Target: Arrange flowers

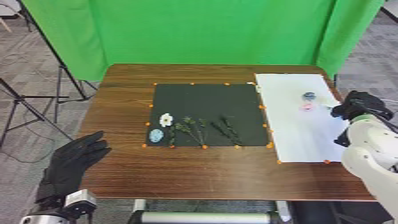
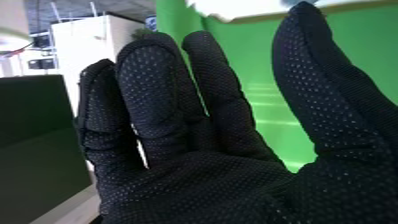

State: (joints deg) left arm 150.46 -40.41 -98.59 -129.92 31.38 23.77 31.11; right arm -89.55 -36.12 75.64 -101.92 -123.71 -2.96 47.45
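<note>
In the head view my right hand (image 1: 359,106) is over the right edge of the white sheet, beside a pink flower (image 1: 307,107) and a blue-grey flower (image 1: 309,95). The right wrist view has the right hand (image 2: 195,175) with its fingers straight and the thumb apart, holding nothing. My left hand (image 1: 78,156) lies left of the black sheet, fingers extended and empty. On the black sheet's lower left are a white flower (image 1: 166,119) and a light blue flower (image 1: 156,135). Green sprigs (image 1: 188,128) and darker stems (image 1: 230,130) lie to their right.
The black sheet (image 1: 209,100) and the white sheet (image 1: 298,135) lie side by side on the brown table (image 1: 187,175), with orange markers along their edges. A green curtain (image 1: 213,35) hangs behind, and black stands are at the left.
</note>
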